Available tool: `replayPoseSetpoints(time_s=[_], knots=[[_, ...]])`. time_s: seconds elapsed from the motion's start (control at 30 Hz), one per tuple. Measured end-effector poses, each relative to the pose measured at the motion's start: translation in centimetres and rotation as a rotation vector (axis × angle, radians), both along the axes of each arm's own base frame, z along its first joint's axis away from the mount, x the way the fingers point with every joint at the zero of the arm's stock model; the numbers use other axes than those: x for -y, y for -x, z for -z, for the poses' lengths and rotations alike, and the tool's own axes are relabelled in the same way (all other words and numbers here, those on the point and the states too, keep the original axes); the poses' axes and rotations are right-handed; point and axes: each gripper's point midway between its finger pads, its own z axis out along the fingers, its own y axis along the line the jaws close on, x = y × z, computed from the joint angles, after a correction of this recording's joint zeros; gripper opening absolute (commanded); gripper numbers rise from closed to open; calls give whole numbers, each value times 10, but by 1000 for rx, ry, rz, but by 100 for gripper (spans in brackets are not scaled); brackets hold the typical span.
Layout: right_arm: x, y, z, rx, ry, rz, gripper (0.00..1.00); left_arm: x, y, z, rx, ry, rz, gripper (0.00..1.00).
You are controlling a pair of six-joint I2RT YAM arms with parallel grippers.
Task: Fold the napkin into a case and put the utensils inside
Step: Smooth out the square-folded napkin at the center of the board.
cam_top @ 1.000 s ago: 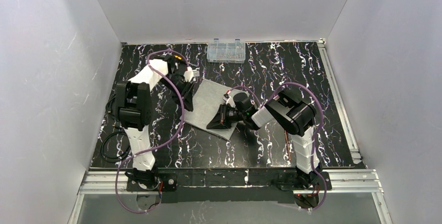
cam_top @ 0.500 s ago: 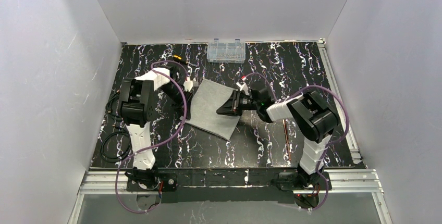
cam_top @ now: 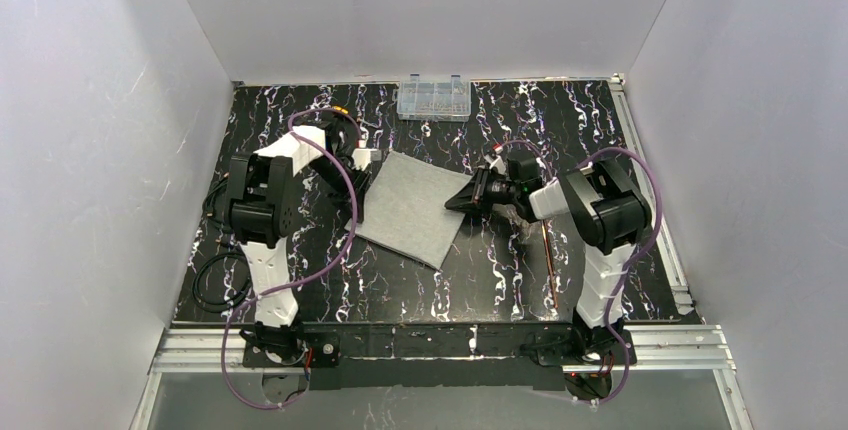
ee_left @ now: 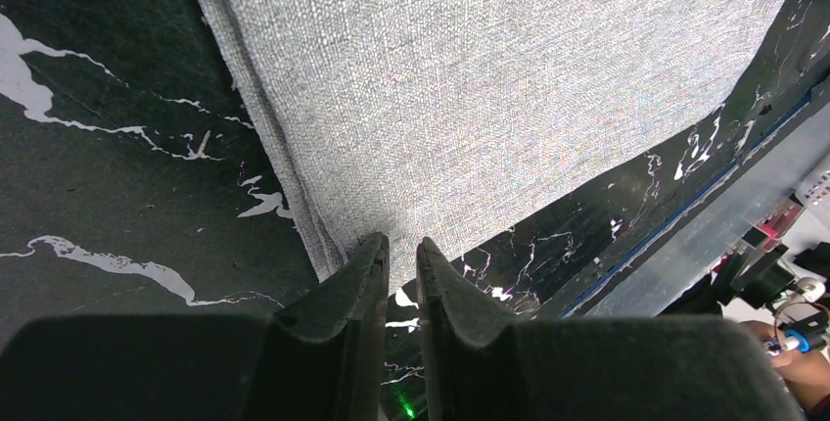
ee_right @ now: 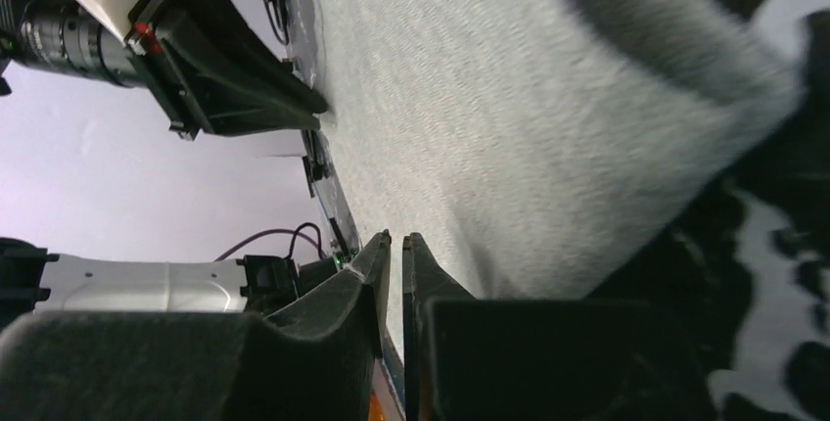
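The napkin (cam_top: 410, 208) lies flat on the black marbled table as a folded light-grey rectangle, with stacked layers along its left edge (ee_left: 284, 147). My left gripper (cam_top: 368, 157) sits at its near left corner. In the left wrist view that gripper (ee_left: 397, 242) is nearly shut, and nothing is in the thin gap. My right gripper (cam_top: 458, 203) points at the napkin's right edge. It hangs low over the cloth (ee_right: 509, 98), and its jaws (ee_right: 395, 237) are almost together and hold nothing. The thin copper utensils (cam_top: 549, 262) lie on the table to the right, beside the right arm.
A clear plastic compartment box (cam_top: 433, 97) stands at the back edge. A small orange-tipped tool (cam_top: 342, 110) lies behind the left arm. Cables (cam_top: 210, 280) coil at the near left. White walls close in three sides, and a metal rail (cam_top: 440, 340) runs along the front.
My right gripper has drawn back from over the napkin's near middle, rightward and farther off, to its right edge. The left gripper shifted only slightly. The napkin lies uncovered and flat.
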Motion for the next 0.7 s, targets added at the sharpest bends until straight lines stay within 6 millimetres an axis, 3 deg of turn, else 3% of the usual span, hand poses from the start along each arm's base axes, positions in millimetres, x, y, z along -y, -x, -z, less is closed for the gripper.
replayPoseSetpoints(time_s=[0.2,0.33,0.43,0.53,0.7], knots=[[9,-10,12,-3,22,6,16,9,0,-14,20,15,38,10],[10,-8,25,-21,39,-2,14,31,-12,-39,91,59,76,8],[10,-7,27,-17,24,-14,14,45,-8,-49,123,73,117,7],[10,-7,27,-8,16,-18,14,50,3,-42,110,60,147,2],[11,-8,26,2,1,-15,13,33,19,-12,52,-32,159,0]])
